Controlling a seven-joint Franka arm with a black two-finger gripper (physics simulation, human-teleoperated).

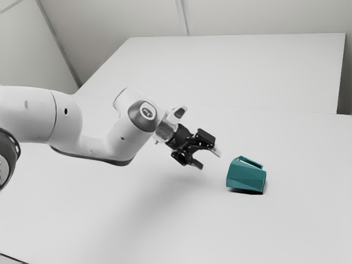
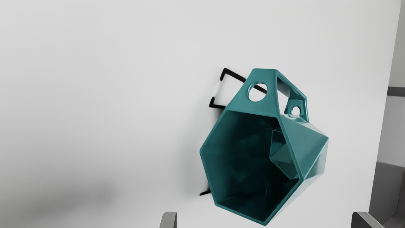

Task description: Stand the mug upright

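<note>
Your gripper (image 1: 207, 158) is wide open, nothing held, off the mouth side of the teal faceted mug (image 1: 246, 176). Mug's on its side on the white table (image 2: 95, 95), mouth facing you, handle (image 2: 265, 76) up. Wrist view: past the mug's base you've got a narrower strip of tabletop, then a table edge; the broader run is on the opposite side. Visible gap between fingertips and mug.
</note>
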